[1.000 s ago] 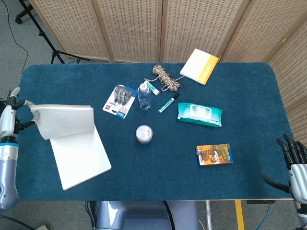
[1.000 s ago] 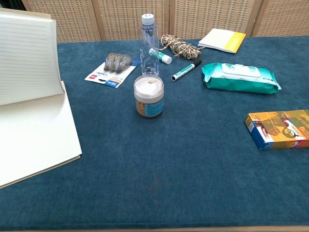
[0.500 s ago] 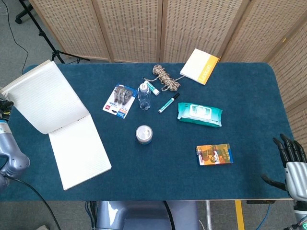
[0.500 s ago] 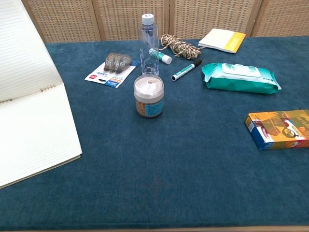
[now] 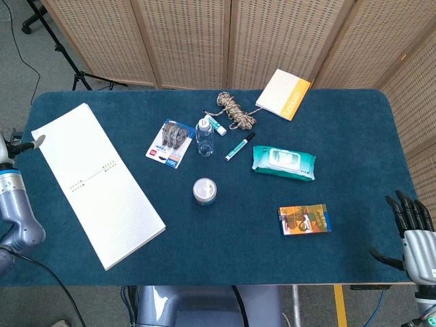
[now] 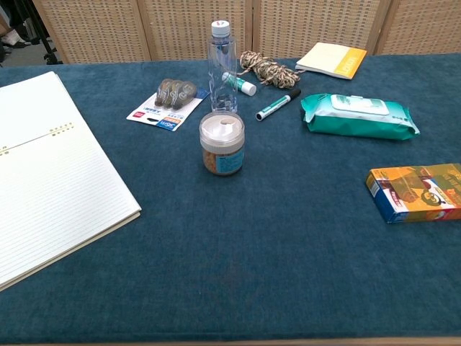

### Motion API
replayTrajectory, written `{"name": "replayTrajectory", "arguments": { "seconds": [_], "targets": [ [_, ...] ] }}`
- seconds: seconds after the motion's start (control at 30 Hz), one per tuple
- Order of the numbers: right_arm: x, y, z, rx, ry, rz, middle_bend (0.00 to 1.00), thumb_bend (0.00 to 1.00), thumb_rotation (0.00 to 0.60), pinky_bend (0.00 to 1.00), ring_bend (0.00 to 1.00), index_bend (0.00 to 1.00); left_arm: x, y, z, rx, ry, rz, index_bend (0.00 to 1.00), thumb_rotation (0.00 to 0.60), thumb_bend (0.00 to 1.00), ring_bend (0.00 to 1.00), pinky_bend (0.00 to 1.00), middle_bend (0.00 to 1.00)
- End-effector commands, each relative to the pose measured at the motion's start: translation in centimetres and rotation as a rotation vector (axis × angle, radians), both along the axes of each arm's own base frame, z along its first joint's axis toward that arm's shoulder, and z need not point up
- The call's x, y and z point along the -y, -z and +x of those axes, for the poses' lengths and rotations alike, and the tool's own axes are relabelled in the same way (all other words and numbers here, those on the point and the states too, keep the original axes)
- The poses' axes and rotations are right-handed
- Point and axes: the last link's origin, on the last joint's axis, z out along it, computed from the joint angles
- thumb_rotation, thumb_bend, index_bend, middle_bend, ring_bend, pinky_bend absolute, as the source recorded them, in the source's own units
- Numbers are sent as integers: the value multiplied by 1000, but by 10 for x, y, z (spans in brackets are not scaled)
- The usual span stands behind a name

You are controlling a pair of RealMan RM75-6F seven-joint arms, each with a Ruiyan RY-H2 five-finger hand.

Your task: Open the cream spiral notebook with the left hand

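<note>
The cream spiral notebook (image 5: 99,182) lies open and flat on the left side of the blue table, lined pages up, with the spiral across its middle. It also fills the left of the chest view (image 6: 50,180). My left hand (image 5: 13,151) sits just off the table's left edge beside the notebook's far corner; only a small part of it shows, holding nothing that I can see. My right hand (image 5: 411,231) hovers over the table's front right corner, fingers spread, holding nothing. Neither hand shows in the chest view.
A small jar (image 5: 204,191) stands mid-table with a clear bottle (image 5: 204,136) behind it. Around them lie a blister pack (image 5: 169,142), a marker (image 5: 239,146), a rope bundle (image 5: 235,110), a yellow booklet (image 5: 284,93), a wipes pack (image 5: 283,162) and an orange box (image 5: 304,219).
The raised cover swung over and down to the far left, so the notebook now lies fully flat. My left hand let go and drew back off the table's edge.
</note>
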Motion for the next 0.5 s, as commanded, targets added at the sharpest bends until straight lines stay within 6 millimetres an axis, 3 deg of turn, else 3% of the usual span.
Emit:
{"name": "replayTrajectory", "arguments": {
  "seconds": [0.03, 0.2, 0.33, 0.5],
  "targets": [
    [0, -1, 1, 2, -4, -2, 0, 0, 600, 0, 0, 0, 22, -6, 3, -23, 91, -41, 0, 600, 0, 0, 0, 0],
    [-1, -2, 1, 1, -11, -5, 0, 0, 600, 0, 0, 0, 60, -8, 9, -153, 214, -169, 0, 600, 0, 0, 0, 0],
    [-3, -4, 2, 10, -24, -19, 0, 0, 600, 0, 0, 0, 111, -1, 7, -253, 298, -300, 0, 600, 0, 0, 0, 0],
    [-6, -7, 2, 36, -31, -32, 0, 0, 600, 0, 0, 0, 162, 3, 0, -324, 368, -342, 0, 600, 0, 0, 0, 0]
  ]
}}
